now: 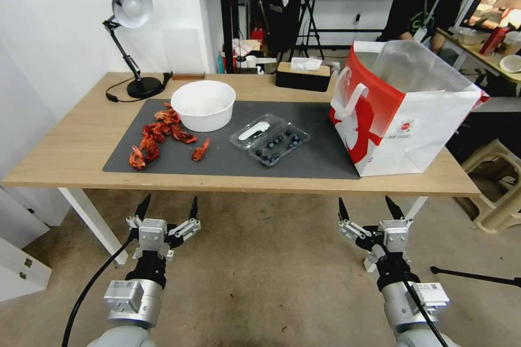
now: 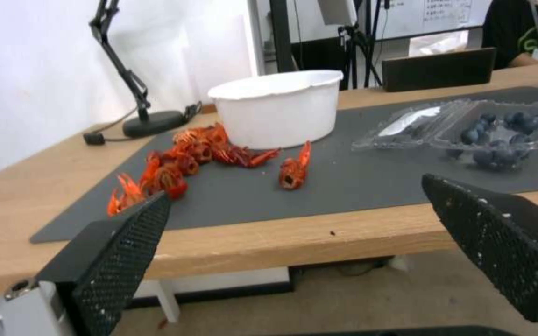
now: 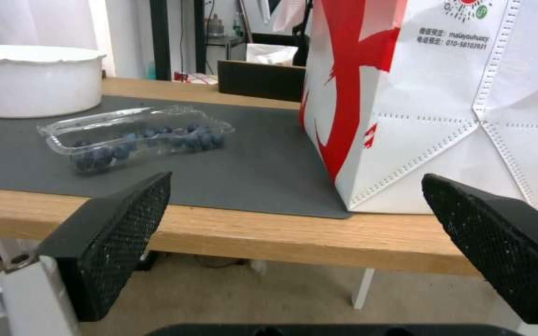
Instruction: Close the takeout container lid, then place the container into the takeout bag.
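Both grippers are held up in front of the table's [image 1: 70,157] near edge, clear of it, over bare floor: left gripper [image 1: 167,210] and right gripper [image 1: 368,207], each spread wide, grasping nothing. The container [image 1: 269,139] is lying unfolded on the grey mat [image 1: 304,165], lid [image 1: 253,131] flat beside the berries. The bag [image 1: 404,114] is standing open near it, overhanging the mat's right edge.

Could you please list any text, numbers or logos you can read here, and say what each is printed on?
"010-5810..." on the bag; its last digits are blurred.
The line above it: a Chinese label, then roughly "malayouhuacy".
The bag's round logo: too small to read.
The lid label: no readable text.
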Robot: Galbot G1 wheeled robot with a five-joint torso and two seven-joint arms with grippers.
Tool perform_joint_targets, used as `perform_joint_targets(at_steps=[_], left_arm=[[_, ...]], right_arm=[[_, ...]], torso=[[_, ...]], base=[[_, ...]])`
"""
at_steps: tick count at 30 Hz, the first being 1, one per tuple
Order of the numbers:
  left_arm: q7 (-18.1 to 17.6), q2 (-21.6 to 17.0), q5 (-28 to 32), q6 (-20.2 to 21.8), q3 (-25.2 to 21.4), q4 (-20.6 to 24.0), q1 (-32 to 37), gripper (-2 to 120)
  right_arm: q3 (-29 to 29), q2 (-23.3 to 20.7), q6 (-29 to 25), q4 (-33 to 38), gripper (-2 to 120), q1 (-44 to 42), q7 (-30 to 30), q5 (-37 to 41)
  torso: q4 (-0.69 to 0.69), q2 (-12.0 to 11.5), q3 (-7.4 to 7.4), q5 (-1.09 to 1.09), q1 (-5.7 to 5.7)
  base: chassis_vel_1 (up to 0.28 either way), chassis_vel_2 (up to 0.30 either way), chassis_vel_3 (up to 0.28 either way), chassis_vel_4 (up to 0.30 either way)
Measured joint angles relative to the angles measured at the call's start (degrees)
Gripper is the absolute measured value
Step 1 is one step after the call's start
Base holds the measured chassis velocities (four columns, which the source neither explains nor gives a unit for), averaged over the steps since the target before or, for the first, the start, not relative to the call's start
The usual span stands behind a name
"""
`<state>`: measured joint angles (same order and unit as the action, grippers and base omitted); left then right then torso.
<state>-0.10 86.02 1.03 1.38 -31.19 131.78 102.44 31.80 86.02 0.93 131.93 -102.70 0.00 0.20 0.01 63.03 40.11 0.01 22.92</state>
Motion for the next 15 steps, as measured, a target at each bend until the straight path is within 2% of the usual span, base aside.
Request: perform_joint_targets(at_steps=[2, 3, 5, 7, 10, 15], left_arm=[[-0.30, 0.37, 2.78, 4.04, 1.18, 0.03, -2.14, 100], [-0.30, 0.37, 2.78, 4.04, 1.18, 0.03, -2.14, 100], [-0.61, 0.77, 5.80, 8.22, 2.49, 0.09, -4.41, 100], [-0.58, 0.50, 8.72, 8.64, 3.18, -0.21, -5.65, 100], [-0.51, 0.22, 10.75, 7.76, 3.58, -0.76, -6.25, 100], [-0.41, -0.23, 11.25, 5.09, 3.47, -1.03, -5.72, 100]], right_arm=[[1.46, 0.50, 3.56, 0.79, 100, 1.70, 0.00, 0.87], [1.46, 0.50, 3.56, 0.79, 100, 1.70, 0.00, 0.87], [3.11, 1.09, 7.71, 1.72, 100, 3.71, -0.02, 1.87], [4.75, 1.66, 11.86, 2.61, 100, 5.70, -0.03, 2.86], [5.56, 1.94, 13.99, 3.17, 100, 6.91, -0.10, 3.75], [6.05, 2.28, 19.15, 5.29, 100, 9.64, 0.03, 8.55]], torso=[[-0.01, 0.00, 0.00, -0.02, 0.00], [-0.01, 0.00, 0.00, -0.02, 0.00], [-0.02, 0.00, 0.01, -0.03, 0.00], [0.00, 0.00, 0.01, 0.01, 0.00], [-0.02, 0.00, 0.01, -0.03, 0.00], [-0.01, 0.00, 0.01, 0.01, 0.01]], base=[[0.000, 0.000, 0.000, 0.000], [0.000, 0.000, 0.000, 0.000], [0.000, 0.000, 0.000, 0.000], [0.000, 0.000, 0.000, 0.000], [0.000, 0.000, 0.000, 0.000], [0.000, 0.000, 0.000, 0.000]])
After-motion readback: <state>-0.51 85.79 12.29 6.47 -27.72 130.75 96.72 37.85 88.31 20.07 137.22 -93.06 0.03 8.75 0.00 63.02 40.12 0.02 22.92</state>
